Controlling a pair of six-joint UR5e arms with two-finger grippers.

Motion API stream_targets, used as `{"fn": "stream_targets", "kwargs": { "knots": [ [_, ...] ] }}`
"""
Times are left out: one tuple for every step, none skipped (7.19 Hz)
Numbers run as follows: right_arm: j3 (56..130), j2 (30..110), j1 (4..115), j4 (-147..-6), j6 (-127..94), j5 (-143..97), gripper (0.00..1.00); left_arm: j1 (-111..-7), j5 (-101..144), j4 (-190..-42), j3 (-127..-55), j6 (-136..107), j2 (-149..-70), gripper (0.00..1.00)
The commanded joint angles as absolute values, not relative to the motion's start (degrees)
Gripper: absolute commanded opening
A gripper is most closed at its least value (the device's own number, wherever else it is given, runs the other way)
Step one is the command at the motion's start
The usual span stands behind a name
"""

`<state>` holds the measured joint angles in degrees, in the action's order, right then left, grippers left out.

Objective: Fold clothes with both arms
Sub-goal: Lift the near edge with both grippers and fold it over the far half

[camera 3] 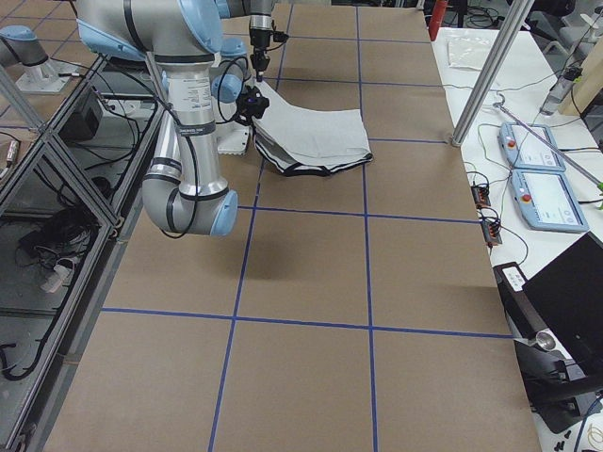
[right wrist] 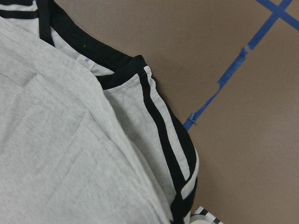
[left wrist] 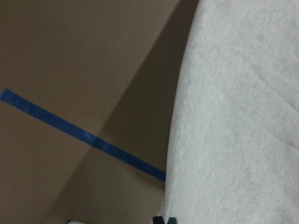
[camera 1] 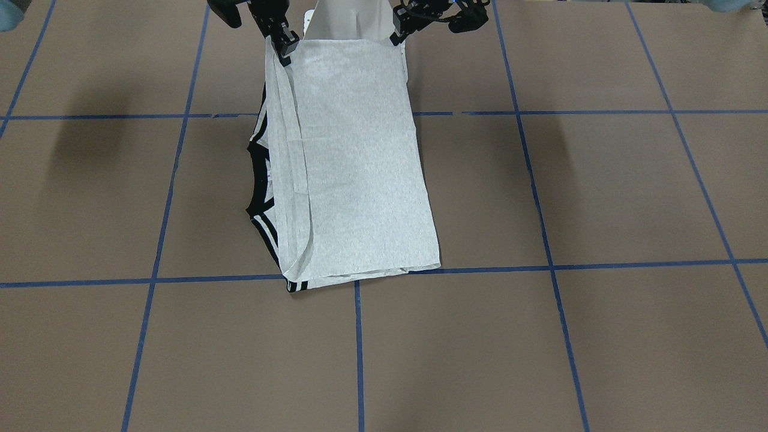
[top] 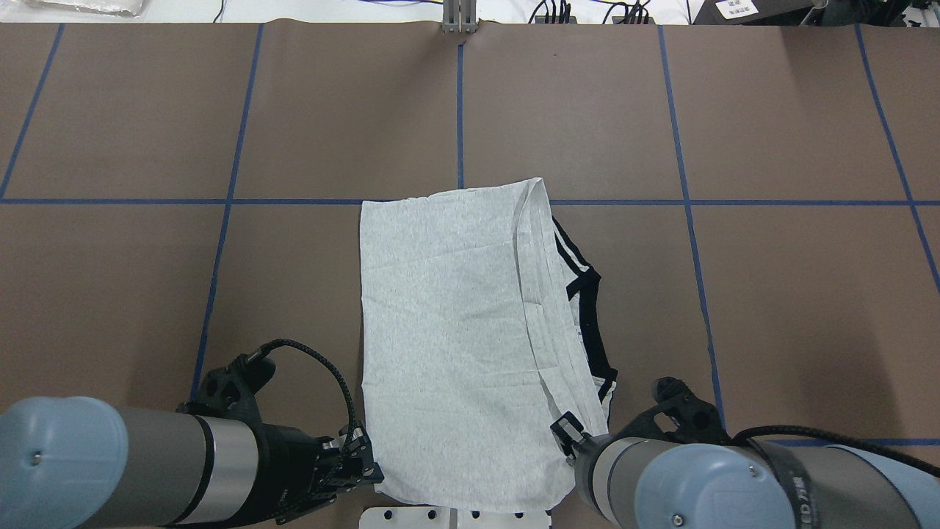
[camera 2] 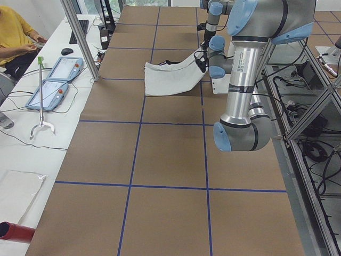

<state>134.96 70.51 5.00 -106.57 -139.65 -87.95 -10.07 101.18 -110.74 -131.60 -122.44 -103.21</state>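
Two corners of the folded grey T-shirt (camera 1: 360, 168) were clenched, one in the left fingers (camera 1: 398, 34), the other in the right fingers (camera 1: 285, 48). That edge was held raised near the robot's base. The far edge lay on the brown desk (camera 1: 600, 198), its black collar on the right arm's side.

The T-shirt (top: 448, 316) is light heather-grey — black at the collar (right wrist: 84, 45), with twin black stripes (right wrist: 160, 130) on the shoulder. The table (top: 771, 294) is brown, gridded with blue tape lines (top: 460, 110). The left arm (top: 161, 463) and right arm (top: 705, 488) are silver-grey — joint caps (top: 59, 455) light blue.
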Motion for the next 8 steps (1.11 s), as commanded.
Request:
{"fn": "stream_targets", "kwargs": {
  "knots": [
    [134.5, 66.2, 13.5, -108.0, -135.3, -90.9, 0.00, -14.0, 101.7, -107.9, -133.0, -122.0, -104.1, 0.00],
    [129.5, 62.6, 18.7, -107.9, -131.2, -94.4, 0.00, -18.9, 101.7, -107.8, -130.2, -116.9, -107.1, 0.00],
    [124.3, 58.7, 23.2, -107.8, -127.0, -96.9, 0.00, -22.6, 101.7, -107.1, -125.3, -112.0, -110.4, 0.00],
    [119.4, 56.1, 26.9, -107.3, -122.6, -99.5, 0.00, -26.0, 101.8, -107.0, -120.4, -107.9, -113.2, 0.00],
    [113.2, 54.9, 29.9, -102.3, -120.3, -100.9, 0.00, -29.0, 101.8, -107.7, -116.8, -104.1, -114.5, 0.00],
    [108.2, 54.8, 32.0, -96.6, -119.7, -102.4, 0.00, -31.3, 101.8, -108.6, -113.2, -101.6, -115.8, 0.00],
    [104.8, 53.9, 33.0, -93.7, -117.9, -102.8, 0.00, -33.0, 101.8, -110.2, -109.5, -100.0, -117.1, 0.00],
    [100.3, 51.7, 34.0, -93.3, -115.9, -103.4, 0.00, -34.5, 101.8, -114.7, -105.2, -99.7, -117.6, 0.00]
  ]
}}
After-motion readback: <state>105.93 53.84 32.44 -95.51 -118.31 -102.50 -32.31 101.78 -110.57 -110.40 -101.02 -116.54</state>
